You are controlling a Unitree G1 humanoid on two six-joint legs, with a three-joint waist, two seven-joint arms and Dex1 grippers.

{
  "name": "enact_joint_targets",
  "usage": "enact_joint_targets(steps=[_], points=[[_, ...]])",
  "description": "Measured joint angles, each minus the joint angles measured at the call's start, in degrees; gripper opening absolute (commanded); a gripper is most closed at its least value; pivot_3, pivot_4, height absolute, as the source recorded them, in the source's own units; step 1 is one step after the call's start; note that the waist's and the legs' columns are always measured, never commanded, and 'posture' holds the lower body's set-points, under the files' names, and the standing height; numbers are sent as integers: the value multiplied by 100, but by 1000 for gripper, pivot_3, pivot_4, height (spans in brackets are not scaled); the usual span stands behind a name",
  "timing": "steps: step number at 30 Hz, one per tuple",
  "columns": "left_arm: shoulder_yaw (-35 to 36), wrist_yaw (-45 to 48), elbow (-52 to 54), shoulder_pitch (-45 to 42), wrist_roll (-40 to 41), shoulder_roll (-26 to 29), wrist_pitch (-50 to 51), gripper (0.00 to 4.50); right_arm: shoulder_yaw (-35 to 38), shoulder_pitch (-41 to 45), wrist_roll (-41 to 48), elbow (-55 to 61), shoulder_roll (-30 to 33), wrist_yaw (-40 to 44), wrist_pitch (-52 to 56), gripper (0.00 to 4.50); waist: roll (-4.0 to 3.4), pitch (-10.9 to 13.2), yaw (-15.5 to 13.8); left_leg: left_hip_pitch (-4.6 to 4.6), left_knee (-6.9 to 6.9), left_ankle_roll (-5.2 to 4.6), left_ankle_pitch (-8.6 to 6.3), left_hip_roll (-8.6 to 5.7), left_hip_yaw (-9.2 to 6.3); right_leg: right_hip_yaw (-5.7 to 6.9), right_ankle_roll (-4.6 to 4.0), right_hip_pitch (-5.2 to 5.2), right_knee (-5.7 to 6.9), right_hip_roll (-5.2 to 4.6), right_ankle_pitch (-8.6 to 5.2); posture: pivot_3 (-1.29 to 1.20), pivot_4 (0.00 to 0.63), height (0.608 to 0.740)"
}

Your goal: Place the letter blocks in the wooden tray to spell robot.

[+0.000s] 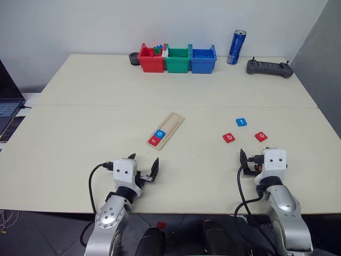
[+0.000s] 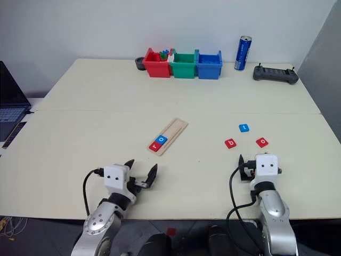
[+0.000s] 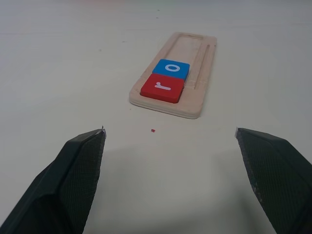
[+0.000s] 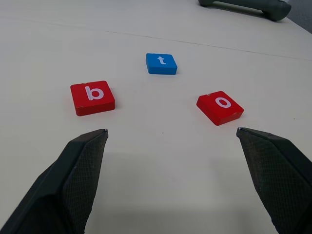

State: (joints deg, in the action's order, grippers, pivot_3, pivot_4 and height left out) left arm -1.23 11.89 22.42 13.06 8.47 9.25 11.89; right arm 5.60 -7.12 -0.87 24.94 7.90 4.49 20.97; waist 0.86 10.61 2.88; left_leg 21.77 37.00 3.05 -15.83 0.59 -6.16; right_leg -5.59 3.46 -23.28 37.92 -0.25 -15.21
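The wooden tray [image 1: 173,123] lies slanted at mid-table. At its near end sits a red "r" block [image 3: 162,87], with a blue "o" block [image 3: 171,68] right behind it. To the right, flat on the table, lie a red "b" block [image 4: 92,97], a blue "t" block [image 4: 161,63] and a red "o" block [image 4: 220,107]. My left gripper [image 3: 169,130] hovers open just short of the tray's near end, holding nothing. My right gripper [image 4: 170,130] is open and empty too, a little short of the three loose blocks.
Red [image 1: 151,60], green [image 1: 177,60] and blue [image 1: 203,60] bins stand in a row at the table's far edge, with a blue can [image 1: 236,47] and a black controller [image 1: 269,67] to their right. A laptop [image 1: 6,106] sits off the left side.
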Motion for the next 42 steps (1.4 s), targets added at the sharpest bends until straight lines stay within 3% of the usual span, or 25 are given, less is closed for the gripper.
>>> enact_joint_targets(steps=[25,28,37,42], points=[[329,407,-712,-327,71,103,-592,4500,-172,47,-3,-1,34,-9,3,4490,-1,-1,-1,-1,2,0,0,-1,0,1,0,0,3,0,1,0,150,740],[335,521,-712,-556,75,297,-433,4500,-254,118,293,88,404,566,138,4490,-1,0,3,-1,3,0,0,-1,0,1,0,1,4,0,1,0,150,740],[397,1283,-1075,-1601,573,884,215,4500,-290,925,2383,624,1955,3117,1072,4490,1,1,1,-3,6,-1,1,-3,-5,8,-12,8,5,1,10,0,150,740],[287,1541,-1632,-2068,549,988,270,4500,-423,1392,2922,595,2244,3624,1429,4490,2,1,-11,-3,6,-1,1,-3,-7,9,-28,7,5,1,19,0,150,740]])
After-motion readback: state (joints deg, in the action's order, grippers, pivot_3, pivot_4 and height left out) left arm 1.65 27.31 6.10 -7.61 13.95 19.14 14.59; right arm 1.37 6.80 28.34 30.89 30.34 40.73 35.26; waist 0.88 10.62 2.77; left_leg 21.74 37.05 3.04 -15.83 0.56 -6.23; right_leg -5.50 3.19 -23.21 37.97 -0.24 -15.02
